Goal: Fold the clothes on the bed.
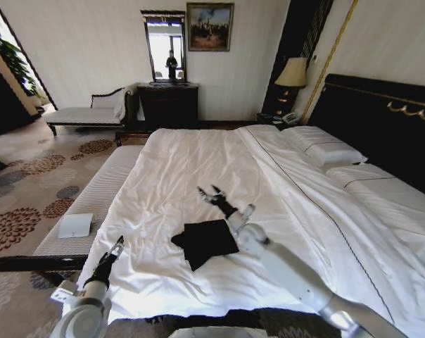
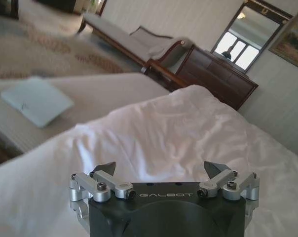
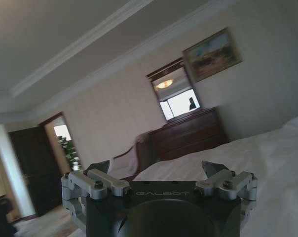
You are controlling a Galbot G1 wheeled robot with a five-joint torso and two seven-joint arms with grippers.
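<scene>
Head view: the bed (image 1: 198,169), dressed in white sheets, fills the middle of the room, with pillows (image 1: 325,150) against a dark headboard (image 1: 381,120). The T-shirt (image 1: 204,243) lies on the sheet near the foot edge as a small, dark, roughly square bundle; it appears already folded over on itself, though its layers cannot be told apart. The right arm reaches over the bed from the lower right, and the right claw (image 1: 210,193) hangs just beyond the far edge of the T-shirt, fingers spread and holding nothing. The left claw (image 1: 117,246) sits low at the left edge of the bed, well apart from the T-shirt, fingers likewise spread.

Left wrist view: the left claw (image 2: 160,170) is seen from behind, its two fingertips (image 2: 105,168) wide apart above rumpled white sheet. Past the bed's edge stands a pale bench (image 2: 90,94) carrying a flat white object (image 2: 36,101), and behind it a chaise (image 2: 134,42) and a dark dresser (image 2: 215,79) under a mirror (image 2: 250,34).

Right wrist view: the right claw (image 3: 159,169) points across the bed toward the far wall, fingertips (image 3: 212,169) wide apart and empty. White sheet (image 3: 257,153) runs beneath it; the dresser (image 3: 188,136), the mirror (image 3: 173,96) and a framed painting (image 3: 211,53) stand on that wall.
</scene>
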